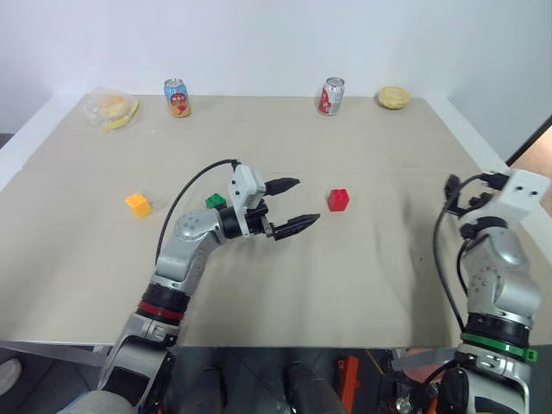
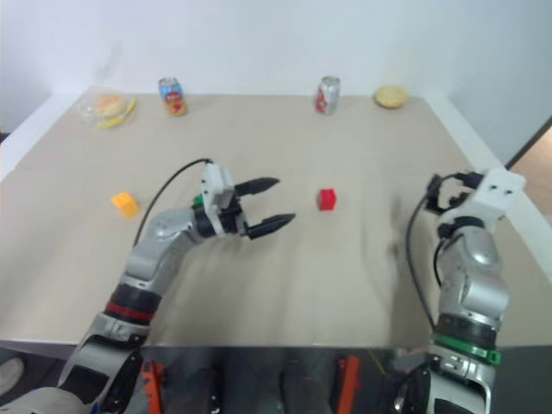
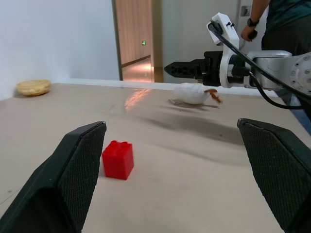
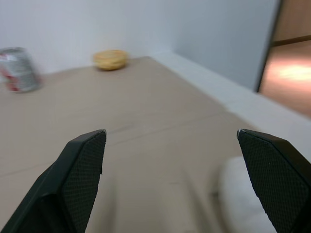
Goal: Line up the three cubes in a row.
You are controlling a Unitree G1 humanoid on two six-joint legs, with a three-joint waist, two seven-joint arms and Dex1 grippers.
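**Cubes apart, both grippers wide and empty**

Head views: On the table (image 1: 362, 285), the orange cube (image 1: 138, 204) sits at centre left. The green cube (image 1: 215, 201) lies just behind the left arm, partly hidden by it. The red cube (image 1: 338, 199) is right of centre, well apart from the other two. The left gripper (image 1: 291, 204) hovers mid-frame, pointing toward the red cube, fingers spread with nothing between them. The right arm stands at the right edge. Along the far edge sit a blue can (image 1: 177, 97), a red can (image 1: 331, 96), a bun (image 1: 393, 97) and a wrapped snack (image 1: 109, 109).

Left wrist view: The two fingers (image 3: 68, 179) stand far apart, empty. The red cube lies near the one in the lower left of the frame, not touching it. Upper right, the right gripper (image 3: 187, 70) hangs over a white egg toy (image 3: 193, 93); a person (image 3: 282, 24) stands behind.

Right wrist view: The right fingers (image 4: 75, 179) are wide apart, holding nothing. The white toy shows blurred at lower right; red can and bun at upper left.
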